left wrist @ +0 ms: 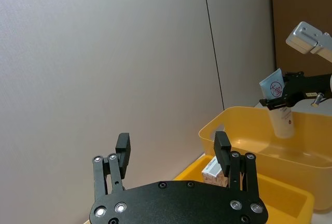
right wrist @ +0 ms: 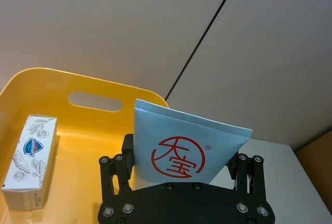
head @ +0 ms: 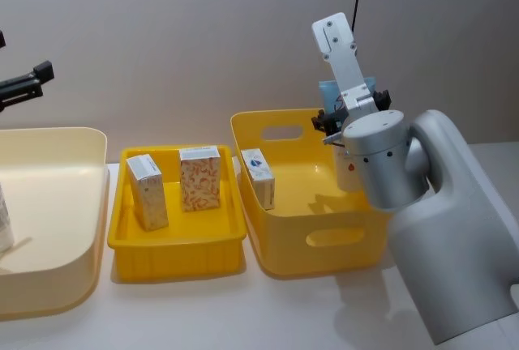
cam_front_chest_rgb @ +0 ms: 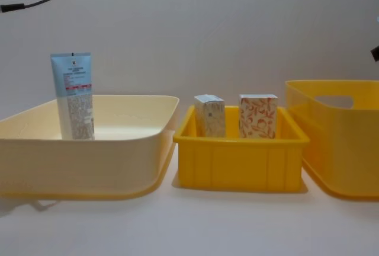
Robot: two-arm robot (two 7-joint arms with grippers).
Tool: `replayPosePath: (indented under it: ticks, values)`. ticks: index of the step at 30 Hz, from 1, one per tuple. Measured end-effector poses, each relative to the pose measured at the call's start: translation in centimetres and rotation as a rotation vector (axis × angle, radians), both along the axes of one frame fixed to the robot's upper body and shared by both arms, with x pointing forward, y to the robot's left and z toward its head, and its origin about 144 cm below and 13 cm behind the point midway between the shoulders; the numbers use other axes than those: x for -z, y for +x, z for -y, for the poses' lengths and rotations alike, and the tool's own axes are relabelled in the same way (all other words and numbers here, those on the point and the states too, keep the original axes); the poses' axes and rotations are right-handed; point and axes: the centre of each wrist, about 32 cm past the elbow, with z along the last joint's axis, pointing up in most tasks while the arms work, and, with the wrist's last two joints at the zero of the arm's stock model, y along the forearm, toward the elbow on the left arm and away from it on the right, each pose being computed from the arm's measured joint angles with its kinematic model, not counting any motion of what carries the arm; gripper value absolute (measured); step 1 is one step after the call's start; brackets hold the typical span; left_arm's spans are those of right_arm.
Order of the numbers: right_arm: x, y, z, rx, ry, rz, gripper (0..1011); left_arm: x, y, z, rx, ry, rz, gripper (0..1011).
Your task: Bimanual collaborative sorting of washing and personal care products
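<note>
A: Starting at the near edge, what sits on the white table (cam_front_chest_rgb: 189,226)?

B: Three containers in a row. On the robot's left, a wide cream tray (cam_front_chest_rgb: 89,149) with a light-blue squeeze tube (cam_front_chest_rgb: 73,96) standing upright in it, cap down. In the middle, a small yellow bin (head: 174,241) holding two upright cartons: a grey-and-white carton (head: 147,191) on the left and an orange-patterned carton (head: 199,178) just beside it. On the right, a taller yellow bin (head: 324,241) with cut-out handles.

A: Anything inside the tall one?

B: A white carton with a blue logo (head: 258,177) stands against its left wall. From the right wrist it shows as a box with rose sketches.

A: And the right gripper (head: 350,117)?

B: It hangs over the far right part of that tall bin, jaws open around the flat crimped end of a second tube with a red round logo (right wrist: 182,149). The left wrist view shows that tube standing cap down, its lower end inside the bin's rim.

A: The left gripper (left wrist: 172,154)?

B: Raised well off to the left, above the cream tray, fingers spread wide with nothing between them. Farthest back is a plain grey wall (head: 178,42).
</note>
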Motion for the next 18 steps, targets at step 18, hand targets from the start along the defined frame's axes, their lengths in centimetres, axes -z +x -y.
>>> replayPosePath:
  ticks: [18]
  values:
    - [-0.03, -0.01, 0.15, 0.007, -0.005, -0.010, 1001, 0.00, 0.00, 0.00, 0.000, 0.000, 0.000, 1003]
